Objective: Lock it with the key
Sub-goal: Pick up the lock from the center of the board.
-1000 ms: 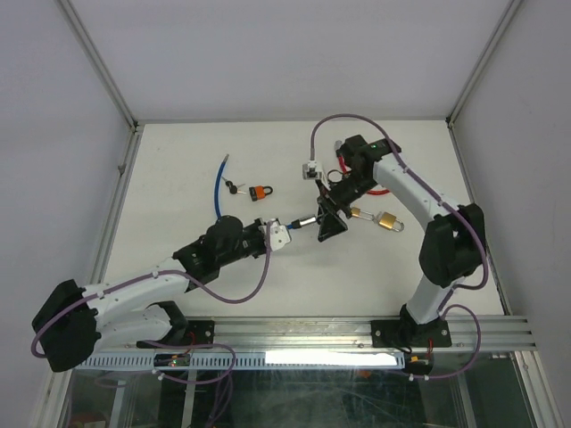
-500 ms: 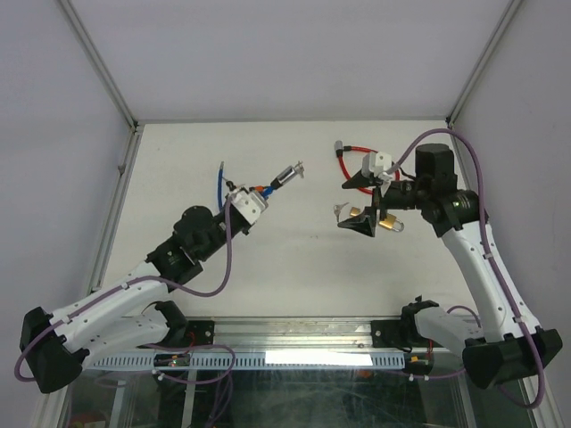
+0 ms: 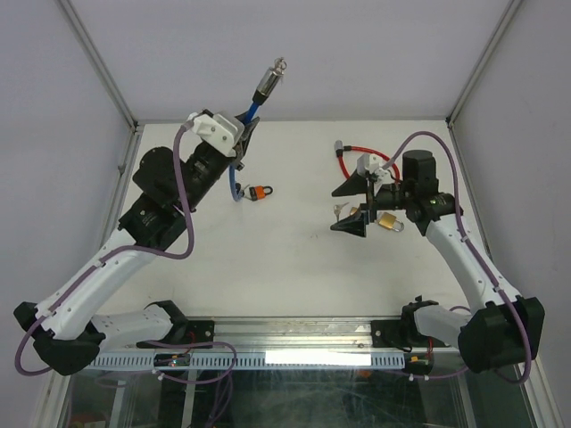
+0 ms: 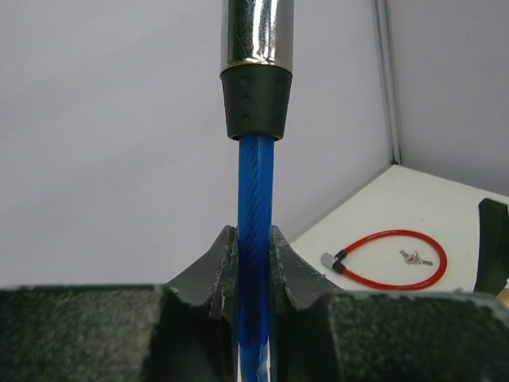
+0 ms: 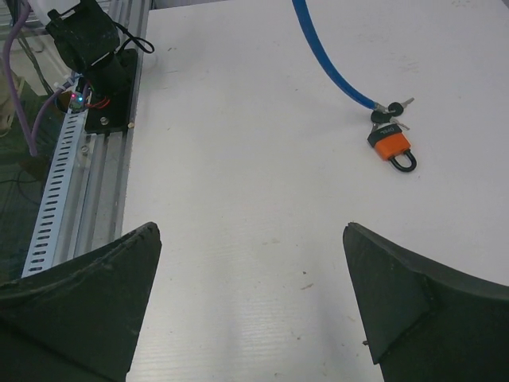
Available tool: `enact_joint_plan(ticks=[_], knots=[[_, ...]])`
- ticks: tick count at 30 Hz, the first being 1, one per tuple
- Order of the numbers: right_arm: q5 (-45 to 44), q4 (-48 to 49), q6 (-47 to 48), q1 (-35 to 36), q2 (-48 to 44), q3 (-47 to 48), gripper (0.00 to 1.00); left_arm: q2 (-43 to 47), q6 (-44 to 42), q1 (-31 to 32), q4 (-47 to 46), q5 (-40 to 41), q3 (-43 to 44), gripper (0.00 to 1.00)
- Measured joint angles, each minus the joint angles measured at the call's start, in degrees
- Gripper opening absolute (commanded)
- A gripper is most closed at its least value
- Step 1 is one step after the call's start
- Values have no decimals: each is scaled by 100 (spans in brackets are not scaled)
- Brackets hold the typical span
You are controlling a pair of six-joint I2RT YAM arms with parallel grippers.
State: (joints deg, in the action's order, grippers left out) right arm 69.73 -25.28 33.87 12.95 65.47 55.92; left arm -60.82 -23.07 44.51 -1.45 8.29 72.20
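Observation:
My left gripper point(image 3: 243, 125) is raised high at the back left, shut on a blue cable lock point(image 4: 255, 183). The cable's chrome end point(image 3: 272, 78) points up, and its other end hangs down to the table by an orange padlock point(image 3: 260, 192). Small keys point(image 5: 395, 106) lie at that lower end of the cable, beside the orange padlock point(image 5: 392, 147). My right gripper point(image 3: 346, 207) hovers over the table's right half, open wide and empty, facing left. A brass padlock point(image 3: 388, 221) lies just behind it. In the right wrist view the right gripper point(image 5: 250, 239) frames only bare table.
A red cable lock point(image 3: 357, 156) with its own keys point(image 4: 415, 257) lies at the back right. The white table point(image 3: 268, 259) is walled by grey panels on three sides. An aluminium rail point(image 5: 71, 183) runs along the near edge.
My left arm swung up and back to the left, lifting the blue cable's chrome end off the table's middle. My right gripper opened wide and rose a little.

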Motion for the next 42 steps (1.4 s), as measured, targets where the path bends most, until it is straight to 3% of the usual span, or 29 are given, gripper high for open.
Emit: enact_joint_plan(ticks=[15, 20, 24, 28, 33, 42], knots=[[304, 1270, -1106, 0, -50, -437, 98, -350, 732, 0, 1021, -2199, 1727, 0], [-92, 3375, -3526, -87, -136, -1198, 98, -435, 1047, 2, 868, -2839, 2002, 0], [-966, 4715, -5569, -238, -103, -1921, 99, -634, 1191, 2, 680, -3156, 2020, 0], [-1880, 5163, -7158, -271, 66, -1989, 99, -942, 1375, 2, 365, -3373, 1980, 0], [-2791, 5259, -8841, -271, 153, -2028, 90, -1134, 1668, 2, -529, -3386, 1541, 0], [-3670, 5482, -10723, -273, 505, -2472, 80, -1875, 2271, 17, -2024, -3244, 1445, 0]])
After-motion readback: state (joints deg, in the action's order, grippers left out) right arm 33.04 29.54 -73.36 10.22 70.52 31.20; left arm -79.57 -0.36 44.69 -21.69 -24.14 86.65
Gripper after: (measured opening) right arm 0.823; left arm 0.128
